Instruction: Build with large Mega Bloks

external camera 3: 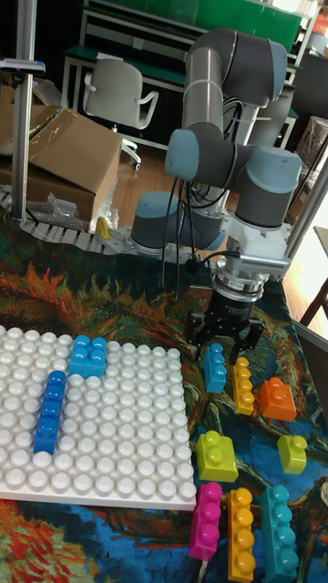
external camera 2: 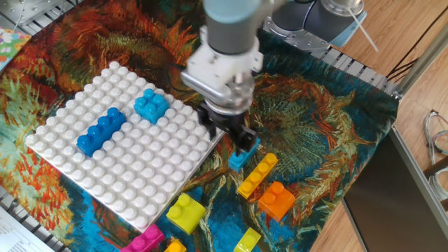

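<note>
My gripper (external camera 2: pixel 229 135) (external camera 3: pixel 223 342) hangs open just off the right edge of the white baseplate (external camera 2: pixel 133 175) (external camera 3: pixel 118 437). Nothing is between its fingers. Directly under it a loose light blue brick (external camera 2: pixel 241 157) (external camera 3: pixel 215 366) lies on the cloth, partly hidden in the fixed view. On the baseplate stand a long dark blue brick (external camera 2: pixel 101 130) (external camera 3: pixel 49 410) and a short light blue brick (external camera 2: pixel 150 106) (external camera 3: pixel 88 355). To the right of the loose blue brick lie a long yellow-orange brick (external camera 2: pixel 257 175) (external camera 3: pixel 242 383) and an orange brick (external camera 2: pixel 276 199) (external camera 3: pixel 275 398).
More loose bricks lie near the front: a yellow-green one (external camera 2: pixel 185 212) (external camera 3: pixel 216 455), a small yellow one (external camera 2: pixel 246 240) (external camera 3: pixel 292 453), a pink one (external camera 2: pixel 143 241) (external camera 3: pixel 206 519), an orange one (external camera 3: pixel 240 521) and a teal one (external camera 3: pixel 276 519). A patterned cloth covers the table. The arm's base (external camera 2: pixel 308 21) stands behind.
</note>
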Controlling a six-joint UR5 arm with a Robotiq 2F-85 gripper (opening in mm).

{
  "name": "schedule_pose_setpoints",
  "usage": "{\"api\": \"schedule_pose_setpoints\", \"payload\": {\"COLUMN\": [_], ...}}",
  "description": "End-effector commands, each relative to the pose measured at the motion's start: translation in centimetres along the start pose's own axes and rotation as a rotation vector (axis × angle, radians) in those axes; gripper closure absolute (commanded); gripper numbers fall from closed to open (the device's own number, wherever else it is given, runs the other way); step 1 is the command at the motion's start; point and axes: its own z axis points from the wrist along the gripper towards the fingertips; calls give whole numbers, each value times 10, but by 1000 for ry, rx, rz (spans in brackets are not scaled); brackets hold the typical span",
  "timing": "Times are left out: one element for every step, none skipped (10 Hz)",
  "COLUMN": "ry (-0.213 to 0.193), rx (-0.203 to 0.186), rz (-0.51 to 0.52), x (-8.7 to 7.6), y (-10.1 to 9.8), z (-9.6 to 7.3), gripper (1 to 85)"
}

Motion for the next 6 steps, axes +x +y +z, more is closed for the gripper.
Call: {"api": "schedule_pose_setpoints", "payload": {"ry": [19,15,13,3,-9,-13], "rx": [-16,-1,-7,-12,-22,-39], "rz": [-1,22,41,38,32,44], "x": [7,8,12,17,21,23], "y": [15,13,11,7,4,9], "z": [4,7,8,9,14,16], "gripper": [177,177,177,177,177,177]}}
